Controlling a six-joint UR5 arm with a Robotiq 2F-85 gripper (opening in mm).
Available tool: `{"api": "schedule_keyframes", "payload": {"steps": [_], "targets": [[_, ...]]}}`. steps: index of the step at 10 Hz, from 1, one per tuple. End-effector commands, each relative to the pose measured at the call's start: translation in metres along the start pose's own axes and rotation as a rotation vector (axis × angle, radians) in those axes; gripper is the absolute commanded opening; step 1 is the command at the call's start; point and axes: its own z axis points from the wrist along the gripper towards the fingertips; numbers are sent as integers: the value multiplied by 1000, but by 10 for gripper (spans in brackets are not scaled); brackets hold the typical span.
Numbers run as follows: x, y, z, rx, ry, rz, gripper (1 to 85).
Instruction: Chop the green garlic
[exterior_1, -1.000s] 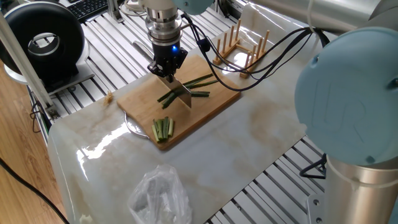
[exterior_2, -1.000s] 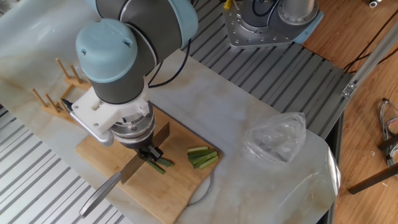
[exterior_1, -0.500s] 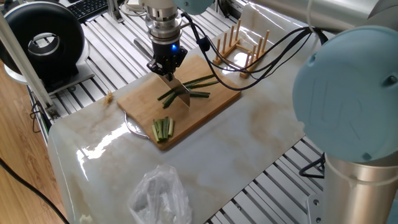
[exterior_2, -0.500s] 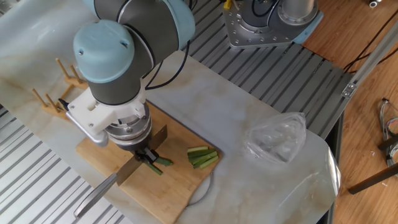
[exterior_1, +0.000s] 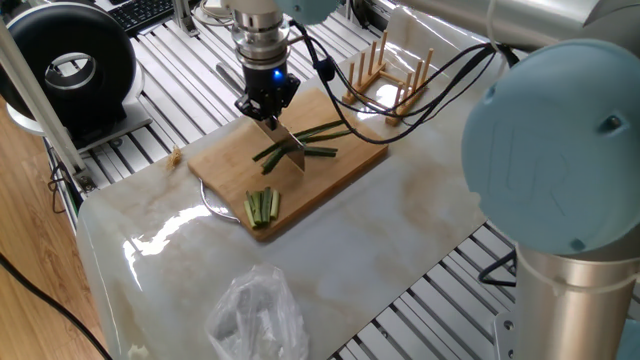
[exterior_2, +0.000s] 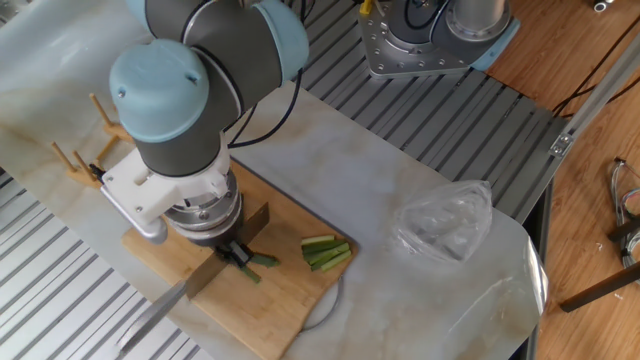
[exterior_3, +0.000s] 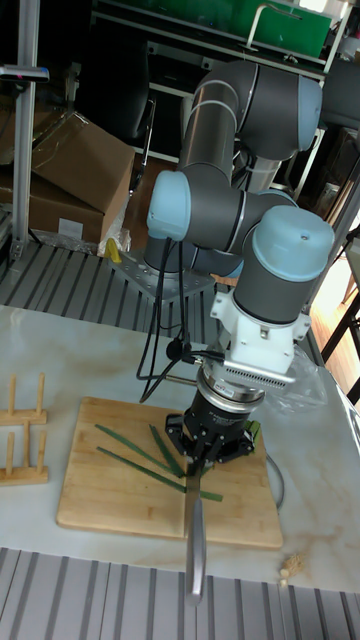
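1 gripper (exterior_1: 267, 118) clamping 1 knife (exterior_1: 290, 148); 3-ish green garlic (exterior_1: 300, 144) stalks on board (exterior_1: 330, 175).

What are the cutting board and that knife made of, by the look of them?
The cutting board looks like pale wood or bamboo: matte tan with faint grain. The knife, held in the end effector, looks like steel: a grey, slightly shiny blade and a silvery handle.

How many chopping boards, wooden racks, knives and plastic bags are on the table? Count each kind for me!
chopping board: 1
wooden rack: 1
knife: 1
plastic bag: 1
Total: 4
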Motion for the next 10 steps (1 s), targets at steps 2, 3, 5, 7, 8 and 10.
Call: {"api": "schedule_keyframes", "payload": {"steps": [2, 3, 5, 7, 8, 10], "targets": [[-3, 6, 1, -12, -3, 21, 13], [-3, 6, 3, -14, -5, 23, 13], [-2, 5, 3, -7, -2, 24, 13], [-2, 5, 4, -4, -3, 23, 13], [-3, 3, 4, 2, -6, 9, 13], [-6, -1, 5, 15, -18, -15, 13]]}}
